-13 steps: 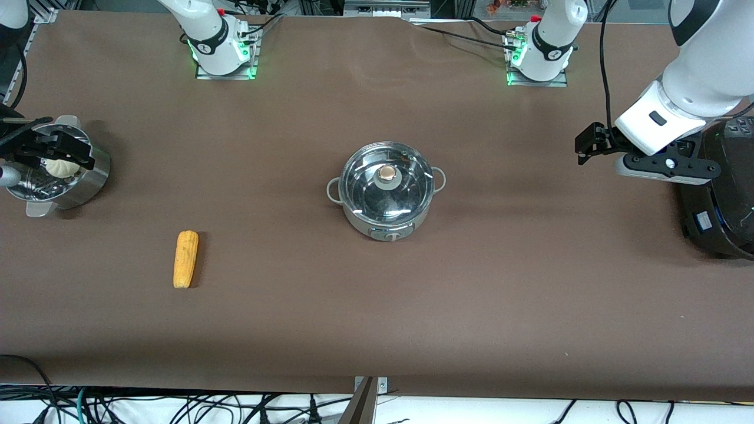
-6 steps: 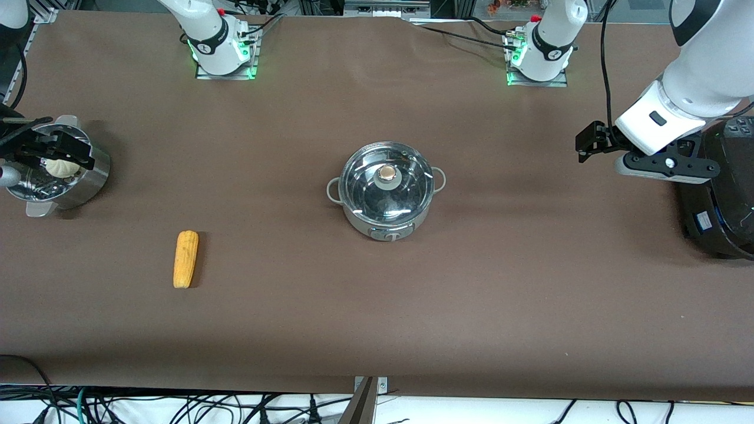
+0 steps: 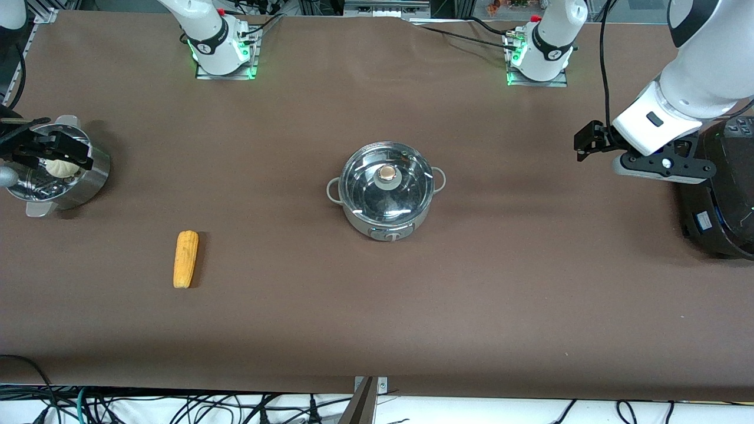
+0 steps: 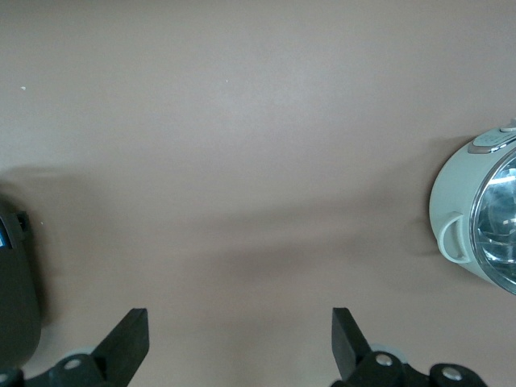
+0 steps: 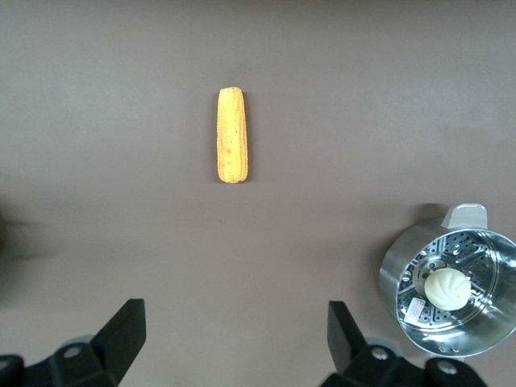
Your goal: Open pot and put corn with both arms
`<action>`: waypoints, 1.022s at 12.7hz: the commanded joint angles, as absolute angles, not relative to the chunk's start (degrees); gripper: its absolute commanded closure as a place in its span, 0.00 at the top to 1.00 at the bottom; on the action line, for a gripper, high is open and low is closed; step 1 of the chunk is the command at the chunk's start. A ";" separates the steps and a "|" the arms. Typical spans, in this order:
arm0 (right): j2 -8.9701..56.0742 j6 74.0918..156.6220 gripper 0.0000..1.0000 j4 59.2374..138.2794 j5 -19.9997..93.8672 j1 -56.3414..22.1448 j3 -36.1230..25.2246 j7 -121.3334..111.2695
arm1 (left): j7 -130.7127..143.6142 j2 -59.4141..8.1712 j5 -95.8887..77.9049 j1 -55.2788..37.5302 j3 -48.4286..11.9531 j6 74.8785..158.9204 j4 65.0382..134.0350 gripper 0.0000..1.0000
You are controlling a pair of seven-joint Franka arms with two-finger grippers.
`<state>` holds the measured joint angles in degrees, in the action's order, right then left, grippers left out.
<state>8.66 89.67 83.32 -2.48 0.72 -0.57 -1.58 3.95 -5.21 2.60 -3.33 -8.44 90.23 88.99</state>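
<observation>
The steel pot (image 3: 386, 203) stands mid-table with its glass lid (image 3: 406, 185) and tan knob (image 3: 387, 172) on; its edge shows in the left wrist view (image 4: 455, 201). The yellow-orange corn (image 3: 185, 259) lies on the table toward the right arm's end, nearer the front camera than the pot; it also shows in the right wrist view (image 5: 231, 135). My right gripper (image 3: 50, 153) (image 5: 234, 332) is open and empty, over the steamer basket. My left gripper (image 3: 662, 166) (image 4: 239, 339) is open and empty, up beside the black cooker, well away from the pot.
A steel steamer basket (image 3: 88, 176) (image 5: 403, 274) with a white bun (image 3: 62, 168) (image 5: 446, 288) stands at the right arm's end. A big black cooker (image 3: 721, 206) (image 4: 12, 290) stands at the left arm's end. Brown mat covers the table.
Both grippers have stayed in place. The pot, lid and corn have not moved.
</observation>
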 commanded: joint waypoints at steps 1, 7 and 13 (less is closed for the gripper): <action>12.04 90.17 1.00 82.44 -6.05 1.14 0.00 -1.49 | 3.60 -7.37 0.10 -7.18 -9.92 89.73 87.45 1.00; 21.07 95.51 1.00 82.79 -5.54 1.05 0.26 -0.79 | 43.99 -25.47 -0.26 -28.81 -10.11 105.45 81.30 1.00; 36.98 112.55 1.00 84.37 0.44 1.76 0.26 -0.70 | 46.58 -31.81 6.56 -35.42 -10.11 114.35 82.44 0.96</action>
